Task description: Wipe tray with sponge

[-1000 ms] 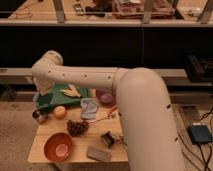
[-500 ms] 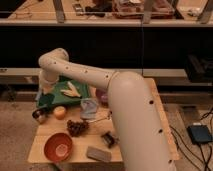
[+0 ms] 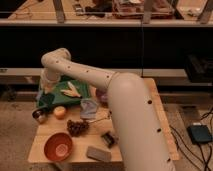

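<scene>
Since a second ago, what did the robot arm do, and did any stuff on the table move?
The bend of the arm rose and shifted a little right, and its thick near part swayed sideways. The gripper stays well above the table at the left end of the tray. Nothing visibly got picked up or let go. The bowl, grapes, grey block and tray kept their places.

A robot lab or workshop rather than a home.
Far side, a long dark bench (image 3: 105, 45) with metal uprights and clutter on top; at right, a grey box (image 3: 200, 134) and cables (image 3: 182, 142) on speckled floor; a small wooden table (image 3: 47, 128) stands in the middle; the gripper (image 3: 44, 86) sits at the left edge of the tray (image 3: 82, 91).
</scene>
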Action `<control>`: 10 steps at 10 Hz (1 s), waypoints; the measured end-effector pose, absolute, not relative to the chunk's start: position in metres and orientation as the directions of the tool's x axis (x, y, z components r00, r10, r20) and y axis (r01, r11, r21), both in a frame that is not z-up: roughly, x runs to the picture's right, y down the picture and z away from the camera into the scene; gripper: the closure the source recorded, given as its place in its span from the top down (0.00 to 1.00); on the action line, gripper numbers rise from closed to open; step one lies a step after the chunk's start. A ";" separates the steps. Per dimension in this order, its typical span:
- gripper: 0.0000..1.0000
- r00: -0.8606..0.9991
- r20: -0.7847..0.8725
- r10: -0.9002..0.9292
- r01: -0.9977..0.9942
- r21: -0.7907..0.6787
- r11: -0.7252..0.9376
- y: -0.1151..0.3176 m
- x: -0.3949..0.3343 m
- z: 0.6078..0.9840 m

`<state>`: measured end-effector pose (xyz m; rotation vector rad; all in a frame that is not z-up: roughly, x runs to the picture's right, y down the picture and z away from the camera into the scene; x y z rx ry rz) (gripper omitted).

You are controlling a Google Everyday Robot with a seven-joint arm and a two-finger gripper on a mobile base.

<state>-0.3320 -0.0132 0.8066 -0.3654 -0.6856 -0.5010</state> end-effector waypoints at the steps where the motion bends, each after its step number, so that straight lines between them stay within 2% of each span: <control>1: 0.00 0.668 0.674 -0.316 0.546 -0.155 0.823 -0.013 -0.331 0.806; 3: 0.00 0.695 0.660 -0.284 0.500 -0.161 0.851 -0.016 -0.320 0.811; 5: 0.00 0.720 0.649 -0.246 0.454 -0.171 0.875 -0.039 -0.299 0.826; 7: 0.00 0.722 0.655 -0.222 0.430 -0.174 0.886 -0.062 -0.301 0.830; 10: 0.00 0.730 0.657 -0.190 0.405 -0.191 0.894 -0.073 -0.301 0.835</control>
